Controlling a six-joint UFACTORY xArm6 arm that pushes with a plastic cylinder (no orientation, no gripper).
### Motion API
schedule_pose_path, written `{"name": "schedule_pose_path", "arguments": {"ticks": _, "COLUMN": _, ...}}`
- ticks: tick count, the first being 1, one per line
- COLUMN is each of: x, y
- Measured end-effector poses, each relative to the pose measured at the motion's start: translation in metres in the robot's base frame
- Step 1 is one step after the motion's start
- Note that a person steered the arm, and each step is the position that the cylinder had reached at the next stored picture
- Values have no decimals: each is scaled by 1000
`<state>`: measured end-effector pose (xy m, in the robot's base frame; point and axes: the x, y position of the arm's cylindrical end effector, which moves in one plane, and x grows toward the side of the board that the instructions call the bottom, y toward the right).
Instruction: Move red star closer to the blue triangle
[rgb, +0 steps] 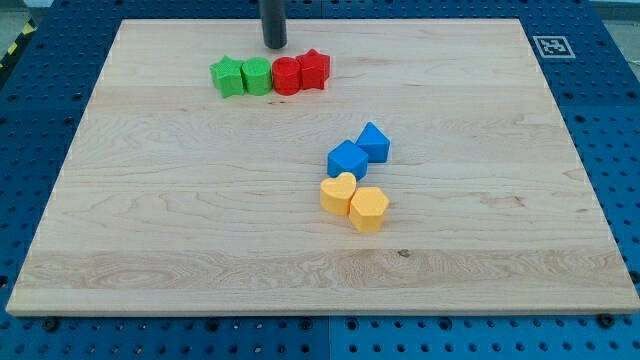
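Observation:
The red star (314, 69) lies near the view's top, at the right end of a row of blocks that touch one another. The blue triangle (374, 141) sits near the board's middle, below and right of the red star, touching a blue cube (347, 159). My tip (274, 45) is at the view's top, just above the row, over the gap between the green round block and the red round block (287, 77), up and left of the red star. It touches no block.
A green star (229, 77) ends the row on the left. A yellow heart (338, 193) and a yellow hexagon (368, 209) sit just below the blue blocks. The wooden board (150, 220) lies on a blue perforated table, with a marker tag (549, 45) at its top right corner.

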<state>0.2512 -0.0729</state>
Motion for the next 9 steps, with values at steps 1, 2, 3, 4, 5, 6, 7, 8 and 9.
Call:
{"name": "schedule_pose_path", "arguments": {"ticks": 1, "x": 24, "y": 24}}
{"name": "schedule_pose_path", "arguments": {"ticks": 2, "x": 45, "y": 42}}
{"name": "schedule_pose_path", "arguments": {"ticks": 3, "x": 65, "y": 69}}
{"name": "schedule_pose_path", "arguments": {"ticks": 4, "x": 78, "y": 86}}
{"name": "schedule_pose_path", "arguments": {"ticks": 5, "x": 99, "y": 100}}
{"name": "schedule_pose_path", "arguments": {"ticks": 6, "x": 112, "y": 117}}
{"name": "schedule_pose_path", "arguments": {"ticks": 7, "x": 104, "y": 128}}
{"name": "schedule_pose_path", "arguments": {"ticks": 8, "x": 110, "y": 139}}
{"name": "schedule_pose_path", "arguments": {"ticks": 9, "x": 128, "y": 139}}
